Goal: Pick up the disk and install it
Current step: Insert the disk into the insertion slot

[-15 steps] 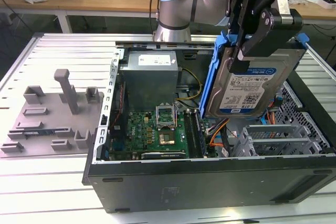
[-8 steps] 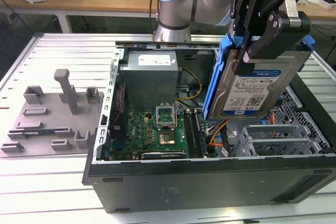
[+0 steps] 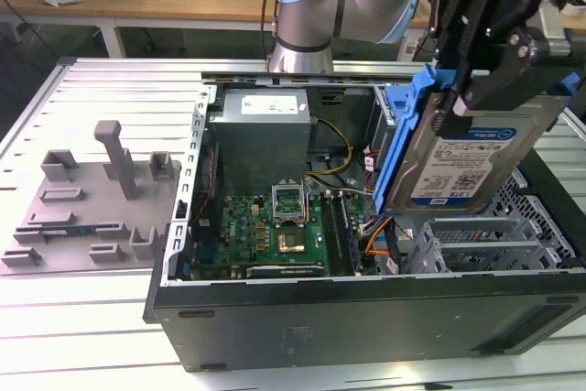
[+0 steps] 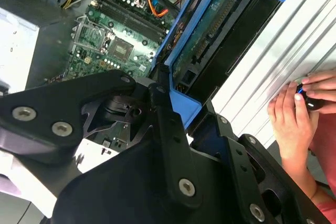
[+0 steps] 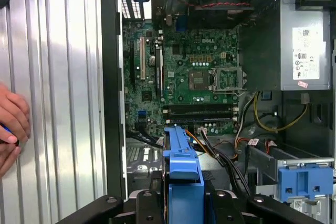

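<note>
Disk [image 3: 485, 148] silver-grey, white-blue label, blue carrier [image 3: 399, 148]; clamped in pincer [image 3: 481, 89].

The exterior view stands back and looks down on the open black metal computer case [image 3: 366, 318] under my gripper [image 3: 476, 96]. Both wrist views ride close behind my gripper, looking past it. All three share the flat green circuit board [image 3: 265, 226].

Disk [image 3: 481, 148]: silver-grey drive w/ white-blue label, blue carrier, tilted near upright, aloft over drive cage [image 3: 476, 243] of PC case [image 3: 366, 318]
</note>
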### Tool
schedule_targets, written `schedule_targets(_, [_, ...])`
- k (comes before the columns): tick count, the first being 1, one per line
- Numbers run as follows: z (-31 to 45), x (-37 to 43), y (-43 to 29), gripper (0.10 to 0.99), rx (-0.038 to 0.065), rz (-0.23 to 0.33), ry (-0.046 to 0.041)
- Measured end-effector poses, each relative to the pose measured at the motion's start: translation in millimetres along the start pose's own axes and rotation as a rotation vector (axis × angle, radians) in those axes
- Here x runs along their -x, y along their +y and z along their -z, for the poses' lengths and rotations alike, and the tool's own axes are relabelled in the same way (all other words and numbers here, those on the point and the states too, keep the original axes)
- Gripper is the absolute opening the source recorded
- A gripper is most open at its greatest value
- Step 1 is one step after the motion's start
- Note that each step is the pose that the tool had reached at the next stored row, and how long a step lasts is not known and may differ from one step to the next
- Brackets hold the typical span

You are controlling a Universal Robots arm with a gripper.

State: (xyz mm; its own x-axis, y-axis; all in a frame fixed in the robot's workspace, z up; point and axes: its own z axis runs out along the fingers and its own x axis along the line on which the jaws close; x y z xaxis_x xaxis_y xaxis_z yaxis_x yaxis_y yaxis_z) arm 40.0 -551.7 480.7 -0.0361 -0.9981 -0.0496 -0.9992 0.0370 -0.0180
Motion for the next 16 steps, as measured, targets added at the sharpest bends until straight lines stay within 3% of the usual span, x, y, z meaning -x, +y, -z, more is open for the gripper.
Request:
schedule_targets(7, [-2.1, -0.3, -22.1, 0.369, 0.0, -0.002, 0.0001])
schedule_targets(10, [-3.9, 0.1, -39.1, 0.369, 0.0, -0.003, 0.0001])
schedule_targets(13, [-5.9, 0.5, -50.9, 0.369, 0.0, -0.003, 0.0003])
schedule_targets(16, [-8.3, 0.6, -56.6, 0.369, 0.0, -0.003, 0.0002])
